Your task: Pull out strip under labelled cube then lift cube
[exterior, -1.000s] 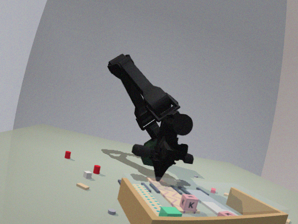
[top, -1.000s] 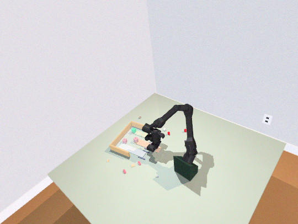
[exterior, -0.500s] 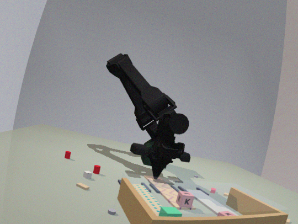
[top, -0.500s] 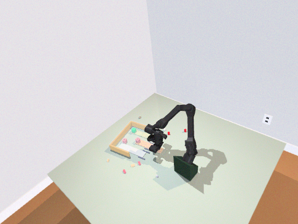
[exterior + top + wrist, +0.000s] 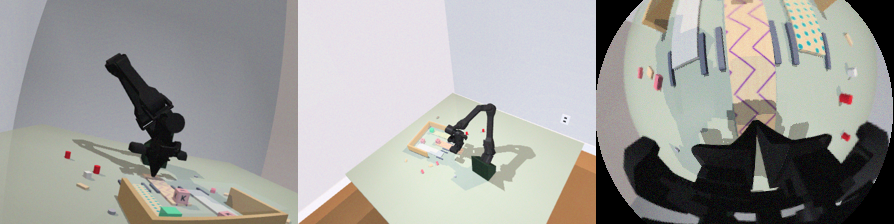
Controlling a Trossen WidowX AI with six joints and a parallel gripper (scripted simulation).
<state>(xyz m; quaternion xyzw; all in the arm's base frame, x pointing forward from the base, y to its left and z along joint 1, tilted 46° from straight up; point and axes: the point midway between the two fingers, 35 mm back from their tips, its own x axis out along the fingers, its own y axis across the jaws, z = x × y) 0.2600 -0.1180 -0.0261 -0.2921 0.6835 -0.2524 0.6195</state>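
The pink cube labelled K (image 5: 181, 196) (image 5: 438, 141) rests on the far end of a tan strip with a purple zigzag (image 5: 163, 187) (image 5: 750, 50) (image 5: 444, 144), the middle one of three strips in the wooden tray (image 5: 132, 204) (image 5: 416, 149) (image 5: 659, 6). My gripper (image 5: 153, 174) (image 5: 756, 123) (image 5: 453, 151) points down at the near end of that strip, just outside the tray's open side. Its fingers are shut on the strip's end. The strip sticks out of the tray toward the arm's base.
A dotted strip (image 5: 146, 196) (image 5: 802, 23) carries a green cube (image 5: 169, 212). A white strip (image 5: 207, 202) (image 5: 685, 30) carries another pink cube (image 5: 226, 213). Red cylinders (image 5: 67, 154) (image 5: 96, 169), a white cube (image 5: 87, 174) and small blocks lie around. The arm's dark green base (image 5: 483, 168) stands behind.
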